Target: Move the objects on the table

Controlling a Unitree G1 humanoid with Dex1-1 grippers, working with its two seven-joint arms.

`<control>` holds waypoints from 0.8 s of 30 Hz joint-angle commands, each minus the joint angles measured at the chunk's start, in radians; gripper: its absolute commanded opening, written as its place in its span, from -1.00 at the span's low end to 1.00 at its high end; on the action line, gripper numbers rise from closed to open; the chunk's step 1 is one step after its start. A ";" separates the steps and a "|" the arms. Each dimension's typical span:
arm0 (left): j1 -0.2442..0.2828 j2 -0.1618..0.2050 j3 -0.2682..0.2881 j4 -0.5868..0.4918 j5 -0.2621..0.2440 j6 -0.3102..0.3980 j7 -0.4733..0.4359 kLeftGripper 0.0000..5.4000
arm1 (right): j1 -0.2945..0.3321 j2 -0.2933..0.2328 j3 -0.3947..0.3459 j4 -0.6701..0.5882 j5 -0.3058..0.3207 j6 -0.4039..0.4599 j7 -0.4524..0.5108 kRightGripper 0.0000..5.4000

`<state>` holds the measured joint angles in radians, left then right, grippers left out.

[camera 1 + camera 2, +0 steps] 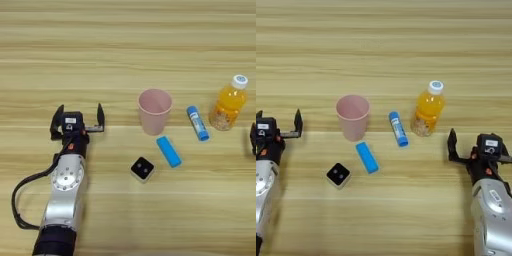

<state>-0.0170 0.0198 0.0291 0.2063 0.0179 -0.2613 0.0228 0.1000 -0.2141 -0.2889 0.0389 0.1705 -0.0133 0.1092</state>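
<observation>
Beside the pink cup [154,110], juice bottle [228,103], label unreadable.

Two head-mounted views look steeply down on the wooden table [128,45], which fills each frame. Both share the central cluster around the pink cup [155,111]; the left eye view reaches further left, the right eye view further right.

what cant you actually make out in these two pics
- Right gripper: one finger lies past the right eye view's edge, so its spread is unclear; the left eye view shows only a dark sliver.
- Pink cup: its inside bottom is hidden by its own wall.
- Blue tube: label too small to read.
</observation>
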 commanded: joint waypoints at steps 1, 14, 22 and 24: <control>0.067 0.018 -0.032 -0.088 -0.012 0.018 -0.062 1.00 | -0.022 0.011 -0.004 0.020 0.002 -0.013 -0.013 0.99; 0.277 0.146 -0.127 -0.458 -0.133 0.228 -0.334 1.00 | -0.031 0.036 0.025 0.021 -0.024 -0.017 -0.039 0.99; 0.301 0.214 -0.184 -0.489 -0.195 0.293 -0.481 1.00 | -0.032 0.048 0.039 0.013 -0.036 -0.014 -0.053 0.99; 0.304 0.233 -0.203 -0.487 -0.200 0.296 -0.516 1.00 | -0.031 0.052 0.042 0.009 -0.039 -0.013 -0.057 0.99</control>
<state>0.2803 0.2237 -0.1500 -0.2733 -0.1682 0.0157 -0.4534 0.0831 -0.1696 -0.2532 0.0557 0.1409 -0.0312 0.0656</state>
